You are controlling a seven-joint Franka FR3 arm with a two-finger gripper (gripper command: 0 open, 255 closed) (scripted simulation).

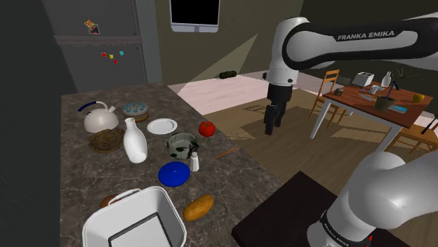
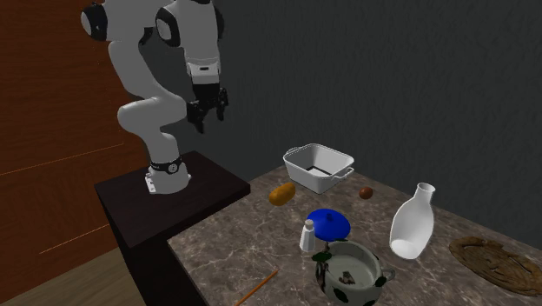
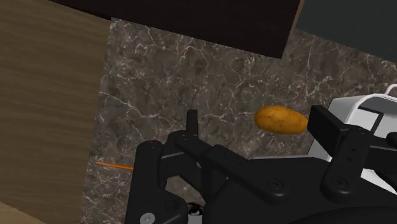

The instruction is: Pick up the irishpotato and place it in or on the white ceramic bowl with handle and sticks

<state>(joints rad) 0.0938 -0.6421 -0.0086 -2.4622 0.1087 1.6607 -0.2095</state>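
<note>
The potato (image 1: pixel 198 207) (image 2: pixel 280 194) (image 3: pixel 280 119) is an orange-brown oval lying on the dark marble counter (image 1: pixel 84 175). Right beside it stands a deep white dish with handles (image 1: pixel 133 223) (image 2: pixel 319 165) (image 3: pixel 366 114), at the counter's near end. My black gripper (image 1: pixel 271 126) (image 2: pixel 208 120) (image 3: pixel 257 127) hangs high in the air, off the counter's edge and well above the potato. Its fingers stand apart with nothing between them. In the wrist view the potato lies far beyond the fingertips, closer to one finger.
On the counter are a blue lid (image 1: pixel 173 173), a salt shaker (image 1: pixel 194 161), a round spotted bowl with handles (image 1: pixel 181 144), a white vase (image 1: pixel 135 140), a tomato (image 1: pixel 206 128), a teapot (image 1: pixel 98 118) and an orange pencil (image 1: pixel 226 151). A small brown object (image 2: pixel 366 193) lies by the dish.
</note>
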